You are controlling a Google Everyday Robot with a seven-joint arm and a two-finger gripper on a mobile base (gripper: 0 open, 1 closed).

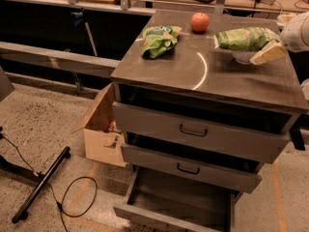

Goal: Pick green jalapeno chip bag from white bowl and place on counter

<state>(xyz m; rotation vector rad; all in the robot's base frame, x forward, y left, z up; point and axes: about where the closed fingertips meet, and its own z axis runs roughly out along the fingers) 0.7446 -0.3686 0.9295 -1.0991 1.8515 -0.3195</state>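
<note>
The green jalapeno chip bag (244,38) is long, flat and pale green. It lies across the white bowl (243,56) at the back right of the counter (193,74) and hides most of the bowl. My gripper (268,53) comes in from the right edge. Its tan fingers sit just right of the bowl, by the bag's right end. The white arm body (297,30) is behind it.
A shorter bright-green bag (158,40) lies at the counter's back left. A red apple (200,21) sits at the back middle. The cabinet's bottom drawer (178,202) is pulled open. A cardboard box (101,127) and a cable (72,199) are on the floor to the left.
</note>
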